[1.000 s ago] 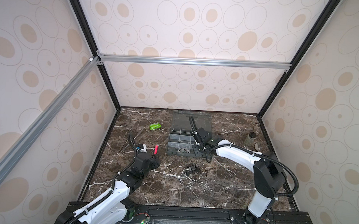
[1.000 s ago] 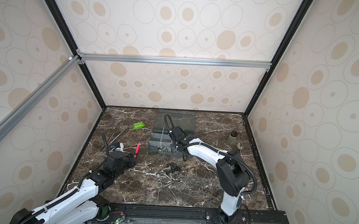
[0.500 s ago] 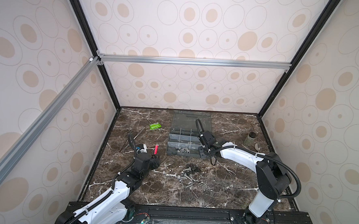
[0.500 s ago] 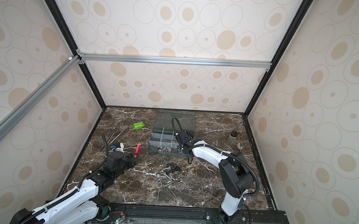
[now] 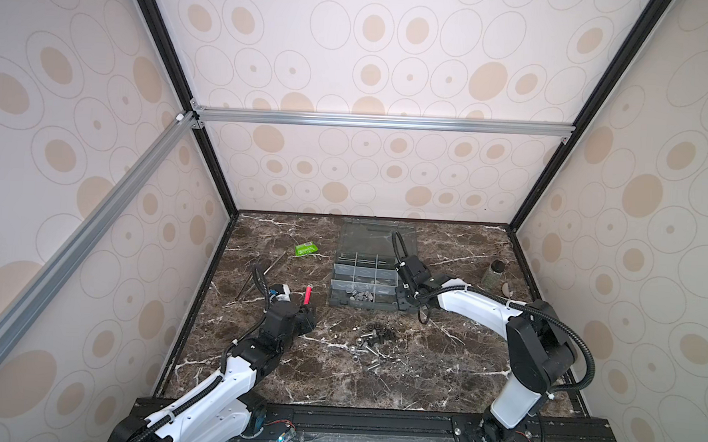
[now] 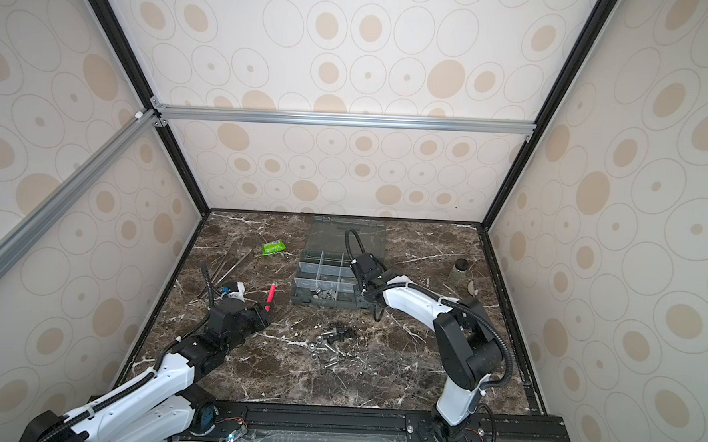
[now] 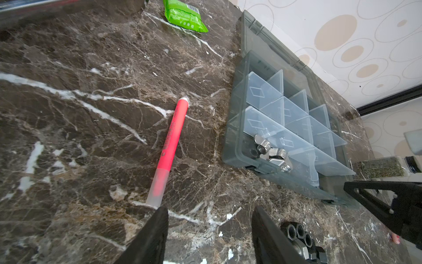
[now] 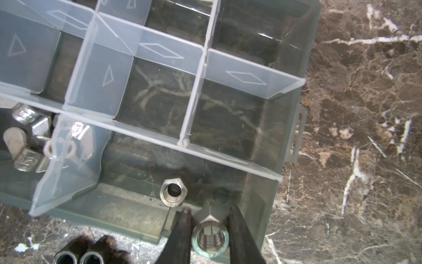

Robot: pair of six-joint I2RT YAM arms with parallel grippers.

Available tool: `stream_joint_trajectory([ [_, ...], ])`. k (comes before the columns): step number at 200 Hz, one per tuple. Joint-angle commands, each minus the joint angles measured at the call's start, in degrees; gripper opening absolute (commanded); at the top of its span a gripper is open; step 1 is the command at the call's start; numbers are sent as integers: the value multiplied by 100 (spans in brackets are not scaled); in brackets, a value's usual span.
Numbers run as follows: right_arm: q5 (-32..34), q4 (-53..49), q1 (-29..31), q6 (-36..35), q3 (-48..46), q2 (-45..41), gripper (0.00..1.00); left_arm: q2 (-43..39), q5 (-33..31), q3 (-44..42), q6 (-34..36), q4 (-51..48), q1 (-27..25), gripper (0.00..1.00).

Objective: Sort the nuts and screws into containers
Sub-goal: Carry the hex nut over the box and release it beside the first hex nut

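Around the grey organiser box [image 5: 360, 305], papered walls with beige ovals enclose a dark brown marble surface [image 5: 440, 372] veined in white. Its lid [image 5: 378, 236] lies open flat behind it, and clear dividers split the box into small containers [image 7: 294, 128]. At the box's near right corner, the right tool [image 8: 209, 211] is clamped on a silver hex nut [image 8: 210, 237] over the front wall. In both top views its tips are hidden beneath the wrist, and whether the nut touches the wall cannot be told. Left of the box, the left tool [image 7: 209, 209] hangs low with its jaws apart over bare marble, close to the clear end of a red pen [image 7: 170, 146]. In front of the box lies a loose pile of screws and nuts [image 5: 373, 343], too small in the top views to tell one kind from the other. Wing nuts [image 7: 271, 150] lie in the near left container, and a second hex nut [image 8: 173, 192] sits in the near right one. Black nuts [image 8: 77, 254] before the box are cut off at the right wrist view's edge.
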Motion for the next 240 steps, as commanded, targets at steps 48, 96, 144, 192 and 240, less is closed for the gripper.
stream_joint_trajectory([
  [48, -184, 30, -37, 180, 28, 64, 25, 36, 26, 3, -69, 146, 43, 59],
  [96, -154, 18, -37, 224, 10, 58, 35, -121, -18, -86, -127, 138, 45, 59],
  [144, -159, 7, -45, 259, 10, 35, 38, -141, -33, -86, -126, 103, 42, 59],
  [192, -161, 8, -41, 303, -99, -106, 38, -131, -23, -94, -140, 102, 44, 59],
  [240, -163, -1, -41, 334, -182, -316, 38, -96, 26, -101, -149, 138, 43, 59],
])
